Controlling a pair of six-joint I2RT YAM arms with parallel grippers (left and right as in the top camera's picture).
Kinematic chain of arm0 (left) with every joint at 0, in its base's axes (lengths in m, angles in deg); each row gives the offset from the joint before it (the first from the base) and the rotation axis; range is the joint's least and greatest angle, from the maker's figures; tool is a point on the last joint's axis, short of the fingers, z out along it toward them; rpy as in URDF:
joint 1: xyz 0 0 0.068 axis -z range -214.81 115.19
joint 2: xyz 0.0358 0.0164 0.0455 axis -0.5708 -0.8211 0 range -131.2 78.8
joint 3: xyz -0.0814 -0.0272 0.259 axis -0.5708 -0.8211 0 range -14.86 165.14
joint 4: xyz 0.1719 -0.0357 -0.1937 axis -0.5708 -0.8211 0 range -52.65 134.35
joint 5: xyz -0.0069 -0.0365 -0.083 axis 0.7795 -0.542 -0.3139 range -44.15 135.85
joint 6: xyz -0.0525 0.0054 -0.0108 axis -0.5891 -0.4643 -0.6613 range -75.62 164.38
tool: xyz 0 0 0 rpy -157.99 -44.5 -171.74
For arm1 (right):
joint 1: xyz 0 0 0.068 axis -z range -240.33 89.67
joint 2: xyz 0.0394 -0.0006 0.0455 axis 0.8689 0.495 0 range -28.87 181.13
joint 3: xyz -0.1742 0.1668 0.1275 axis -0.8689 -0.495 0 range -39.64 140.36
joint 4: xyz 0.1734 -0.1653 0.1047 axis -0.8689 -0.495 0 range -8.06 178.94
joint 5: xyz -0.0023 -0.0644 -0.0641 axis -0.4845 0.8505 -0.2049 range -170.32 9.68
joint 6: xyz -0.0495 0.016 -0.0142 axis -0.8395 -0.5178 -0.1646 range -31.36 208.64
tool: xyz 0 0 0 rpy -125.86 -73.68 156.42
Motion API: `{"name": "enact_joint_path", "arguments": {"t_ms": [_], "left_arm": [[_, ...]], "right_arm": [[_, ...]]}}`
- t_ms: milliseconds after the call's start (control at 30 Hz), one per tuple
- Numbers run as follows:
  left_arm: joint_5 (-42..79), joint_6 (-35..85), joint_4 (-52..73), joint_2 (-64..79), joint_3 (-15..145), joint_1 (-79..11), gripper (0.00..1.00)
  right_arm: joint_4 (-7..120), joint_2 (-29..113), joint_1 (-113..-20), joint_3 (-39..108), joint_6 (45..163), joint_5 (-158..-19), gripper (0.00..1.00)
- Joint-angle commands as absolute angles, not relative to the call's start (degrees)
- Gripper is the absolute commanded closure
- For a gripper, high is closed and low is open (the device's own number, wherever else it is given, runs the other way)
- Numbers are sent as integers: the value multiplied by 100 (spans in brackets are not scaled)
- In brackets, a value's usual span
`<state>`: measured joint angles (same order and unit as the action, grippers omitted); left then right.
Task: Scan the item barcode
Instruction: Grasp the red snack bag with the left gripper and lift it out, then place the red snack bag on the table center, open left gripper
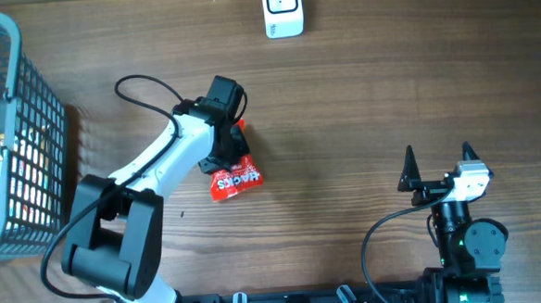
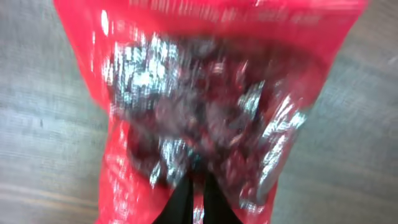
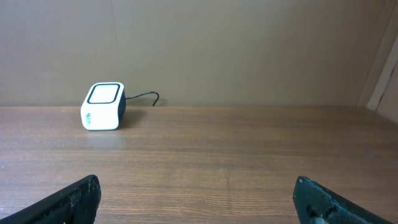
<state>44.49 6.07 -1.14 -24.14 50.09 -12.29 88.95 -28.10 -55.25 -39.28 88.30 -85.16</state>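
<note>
A red snack packet (image 1: 235, 178) lies left of the table's centre, under the head of my left arm. My left gripper (image 1: 230, 149) is shut on the packet's edge. In the left wrist view the red packet (image 2: 205, 99) with its crinkled silver middle fills the frame, blurred, and my two dark fingertips (image 2: 180, 202) pinch its near edge. The white barcode scanner (image 1: 282, 9) stands at the far edge of the table; the right wrist view has the scanner (image 3: 103, 106) at far left. My right gripper (image 1: 438, 164) rests open at the near right, nothing between its fingers (image 3: 74, 200).
A grey wire basket (image 1: 10, 137) holding colourful packets stands at the left edge. A black cable runs from behind the scanner along the far wall. Bare wooden tabletop lies between the packet and the scanner.
</note>
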Motion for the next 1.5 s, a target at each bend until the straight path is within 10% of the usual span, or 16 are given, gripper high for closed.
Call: {"name": "enact_joint_path", "arguments": {"t_ms": [0, 333, 467, 533, 567, 900, 1467], "left_arm": [[4564, 448, 410, -2637, 4952, -1176, 96], [3834, 1200, 1798, -2545, 5571, -888, 96], [4713, 2041, 168, -1424, 7263, -1194, 58], [5251, 2043, -287, -936, 7722, -1511, 4], [5478, 2043, -510, -538, 8023, -1871, 0], [6263, 1023, -466, 887, 8351, -6632, 0], [5502, 3119, -1957, -3321, 8340, -8197, 0]], "right_arm": [[8909, -2845, -5501, -3934, 8752, -8477, 0], [8909, -2845, -5501, -3934, 8754, -8475, 0], [8909, -2845, -5501, -3934, 8754, -8477, 0], [8909, -2845, -5501, -3934, 8754, -8475, 0], [8909, -2845, -5501, -3934, 8752, -8477, 0], [8909, -2845, -5501, -3934, 8754, -8477, 0], [8909, -2845, -5501, -3934, 8754, -8475, 0]]}}
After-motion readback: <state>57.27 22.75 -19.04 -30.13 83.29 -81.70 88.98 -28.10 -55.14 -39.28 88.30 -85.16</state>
